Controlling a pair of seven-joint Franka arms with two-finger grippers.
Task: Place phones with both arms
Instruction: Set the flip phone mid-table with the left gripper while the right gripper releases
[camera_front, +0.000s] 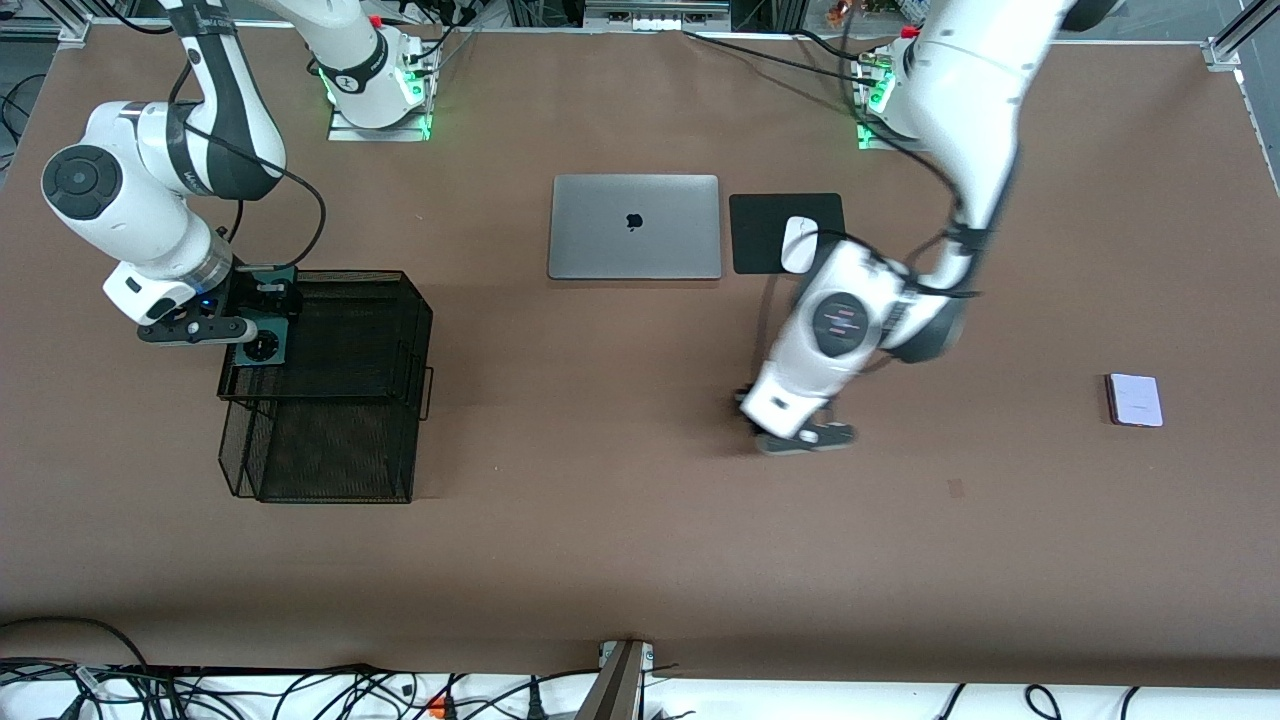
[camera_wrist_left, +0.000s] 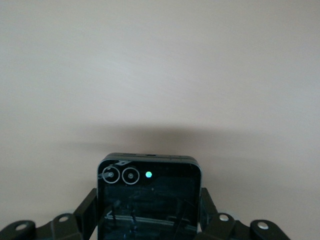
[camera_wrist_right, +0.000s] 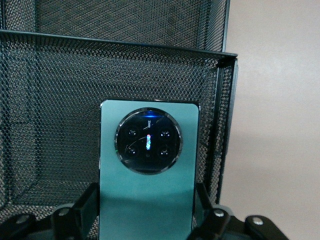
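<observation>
My right gripper (camera_front: 262, 322) is shut on the long dark-green phone (camera_wrist_right: 148, 200) and holds it over the edge of the black mesh tray (camera_front: 400, 300) toward the right arm's end of the table. The phone's round black camera ring (camera_wrist_right: 148, 140) faces the wrist camera, with the tray's mesh wall (camera_wrist_right: 60, 100) around it. My left gripper (camera_front: 800, 436) hangs over bare table near the middle, shut on the small black phone (camera_wrist_left: 149, 200); its fingers (camera_wrist_left: 88, 211) press the phone's sides. The pale lilac-white phone (camera_front: 1135, 400) lies flat on the table toward the left arm's end.
A closed silver laptop (camera_front: 634, 226) lies near the arms' bases, with a white mouse (camera_front: 797, 243) on a black pad (camera_front: 760, 235) beside it. The mesh tray has a lower tier (camera_front: 330, 450) nearer the front camera. Cables run along the table's near edge.
</observation>
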